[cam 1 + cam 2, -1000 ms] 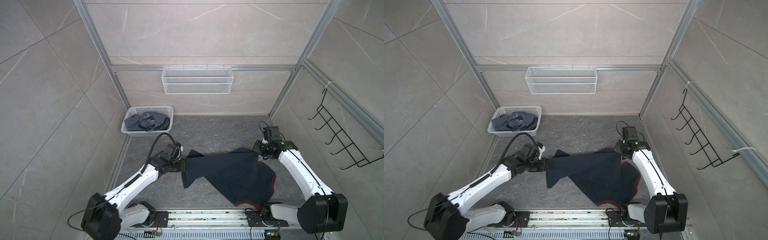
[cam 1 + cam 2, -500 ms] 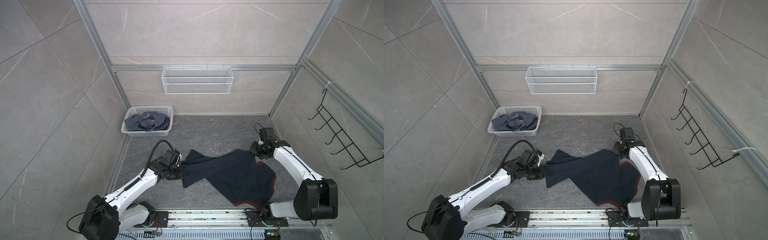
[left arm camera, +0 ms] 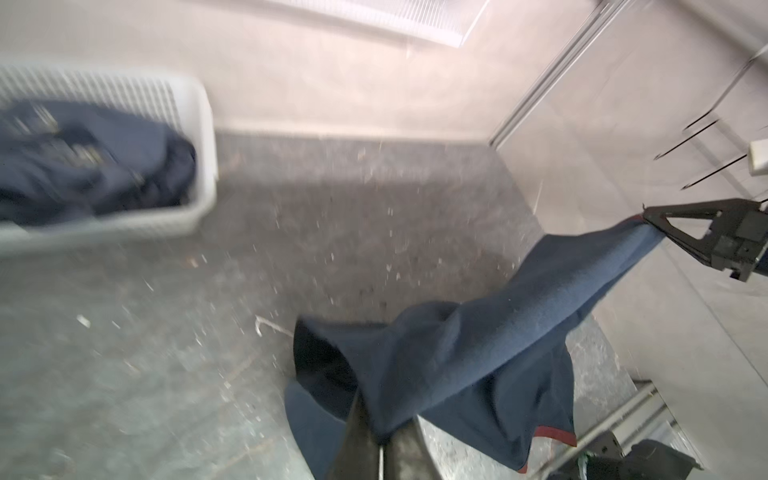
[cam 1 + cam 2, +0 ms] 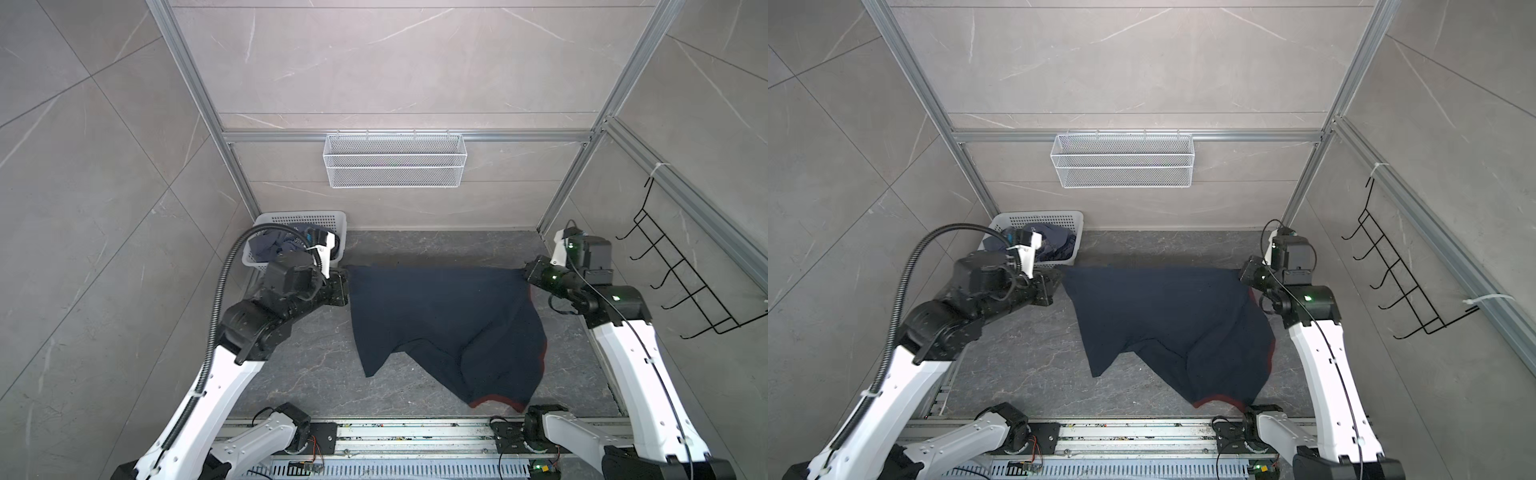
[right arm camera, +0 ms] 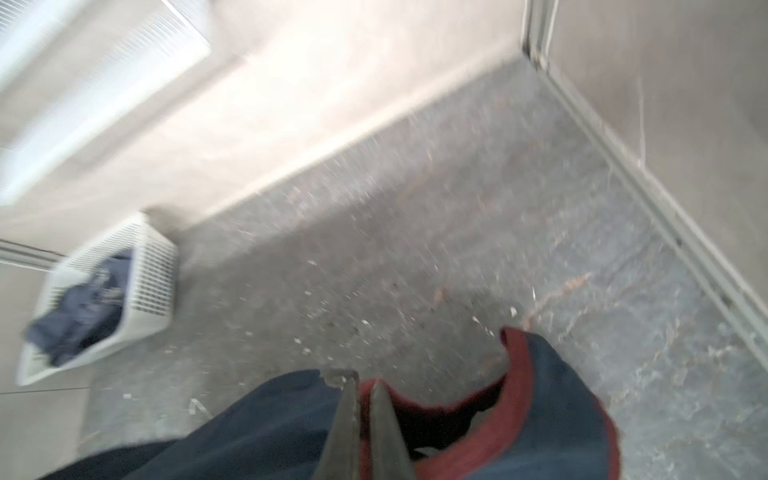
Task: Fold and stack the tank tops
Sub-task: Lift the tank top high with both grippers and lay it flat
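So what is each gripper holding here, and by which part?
Navy top, stretched between both: left gripper has its jaws shut on its far left corner, right gripper on the far right corner, at the red trim.

The stretched tank top [image 4: 440, 320] hung across the middle of the worktop [image 4: 415, 249]. Its far left corner was pinched in the left gripper [image 4: 347, 284] and its far right corner in the right gripper [image 4: 525, 272]. Its lower part trailed toward the front rail [image 4: 415, 432], right of centre. The basket [image 4: 299, 216] sat in the back left corner, behind the left gripper, with the other tank top [image 4: 270, 249] bundled inside. A wire shelf [image 4: 395, 166] hung on the back wall, a hook rack [image 4: 685, 262] on the right wall.
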You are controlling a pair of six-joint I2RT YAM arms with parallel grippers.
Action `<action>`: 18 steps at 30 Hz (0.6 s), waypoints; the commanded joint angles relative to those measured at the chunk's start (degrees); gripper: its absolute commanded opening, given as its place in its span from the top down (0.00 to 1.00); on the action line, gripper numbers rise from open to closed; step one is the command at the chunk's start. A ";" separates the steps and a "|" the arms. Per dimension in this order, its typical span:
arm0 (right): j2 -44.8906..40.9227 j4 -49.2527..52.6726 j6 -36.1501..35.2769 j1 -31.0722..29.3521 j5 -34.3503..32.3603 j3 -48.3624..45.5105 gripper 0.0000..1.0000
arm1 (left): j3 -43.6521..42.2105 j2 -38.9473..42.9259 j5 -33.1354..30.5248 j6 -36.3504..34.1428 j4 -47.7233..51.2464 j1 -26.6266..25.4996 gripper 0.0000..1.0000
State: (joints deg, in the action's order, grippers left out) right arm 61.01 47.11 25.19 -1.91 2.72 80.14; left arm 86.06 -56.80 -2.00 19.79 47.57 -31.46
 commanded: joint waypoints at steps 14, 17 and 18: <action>-5.11 11.55 -5.99 0.32 11.60 37.53 1.00 | 20.09 10.13 7.24 -8.19 10.86 0.38 1.00; -5.21 12.54 -5.27 0.28 12.57 41.45 1.00 | 20.79 11.76 8.00 -7.84 9.01 0.40 1.00; -5.20 12.59 -5.08 0.28 12.70 42.15 1.00 | 20.81 12.04 7.97 -7.86 8.33 0.41 1.00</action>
State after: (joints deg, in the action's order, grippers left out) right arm 55.75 58.11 20.73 -2.00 15.88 120.11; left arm 105.62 -45.78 6.85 13.19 58.11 -31.48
